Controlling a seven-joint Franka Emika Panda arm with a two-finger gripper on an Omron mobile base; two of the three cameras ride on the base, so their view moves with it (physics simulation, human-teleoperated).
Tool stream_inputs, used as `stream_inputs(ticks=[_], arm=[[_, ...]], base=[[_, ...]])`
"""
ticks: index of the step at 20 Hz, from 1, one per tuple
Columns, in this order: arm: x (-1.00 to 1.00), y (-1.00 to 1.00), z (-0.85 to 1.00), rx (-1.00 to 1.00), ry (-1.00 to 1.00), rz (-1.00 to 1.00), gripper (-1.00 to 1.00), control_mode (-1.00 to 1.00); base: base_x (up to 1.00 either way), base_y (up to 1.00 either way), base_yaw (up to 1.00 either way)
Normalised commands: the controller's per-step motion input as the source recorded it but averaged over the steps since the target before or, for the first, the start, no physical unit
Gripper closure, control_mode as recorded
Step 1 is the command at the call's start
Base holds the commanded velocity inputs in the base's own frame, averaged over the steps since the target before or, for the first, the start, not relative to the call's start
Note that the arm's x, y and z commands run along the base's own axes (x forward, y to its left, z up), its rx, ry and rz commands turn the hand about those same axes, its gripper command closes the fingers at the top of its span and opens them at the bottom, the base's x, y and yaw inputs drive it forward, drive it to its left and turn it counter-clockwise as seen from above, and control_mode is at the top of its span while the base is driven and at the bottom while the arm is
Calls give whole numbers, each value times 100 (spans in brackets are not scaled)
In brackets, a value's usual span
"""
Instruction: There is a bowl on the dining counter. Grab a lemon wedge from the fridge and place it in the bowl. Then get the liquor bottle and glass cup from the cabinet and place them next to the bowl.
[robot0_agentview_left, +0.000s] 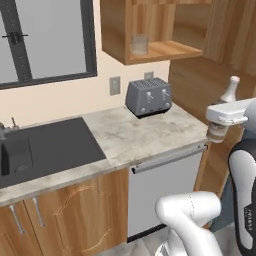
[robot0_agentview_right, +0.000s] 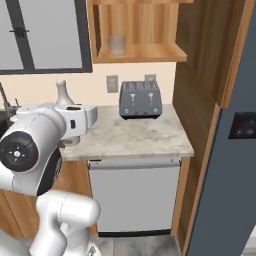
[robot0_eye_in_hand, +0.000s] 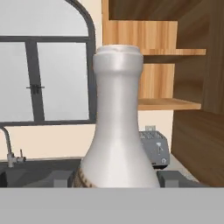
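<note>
My gripper (robot0_agentview_left: 218, 120) is shut on the liquor bottle (robot0_agentview_left: 230, 89), a pale slim bottle with a narrow neck, and holds it upright in the air off the worktop's right end. In the right base view the bottle's neck (robot0_agentview_right: 62, 93) rises behind my hand (robot0_agentview_right: 75, 120). Close up in the hand view, the bottle (robot0_eye_in_hand: 116, 131) stands between both fingertips (robot0_eye_in_hand: 57, 177). The glass cup (robot0_agentview_left: 140, 45) (robot0_agentview_right: 116, 44) stands on the lower shelf of the open wooden cabinet (robot0_agentview_left: 165, 51) (robot0_agentview_right: 150, 53). At the right edge is the dark fridge (robot0_agentview_right: 235, 150).
A grey toaster (robot0_agentview_left: 148, 96) (robot0_agentview_right: 140, 99) stands at the back of the marbled worktop (robot0_agentview_left: 135, 137). A dark sink (robot0_agentview_left: 50, 147) lies to the left, under a window. A dishwasher front (robot0_agentview_left: 165, 185) sits below. A tall wooden panel (robot0_agentview_right: 200, 100) stands between worktop and fridge.
</note>
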Motion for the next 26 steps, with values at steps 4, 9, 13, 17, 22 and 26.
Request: stream_inputs(ticks=[4,9,13,17,22,26], arm=[[0,0,0,0,0,0,100,100],[0,0,0,0,0,0,100,100],[0,0,0,0,0,0,100,100],[0,0,0,0,0,0,100,100],[0,0,0,0,0,0,100,100],[0,0,0,0,0,0,100,100]], base=[[-99,40,-11],[-91,44,-26],[-84,52,-40],[-73,51,-47],[-60,48,-52],[-70,35,-55]])
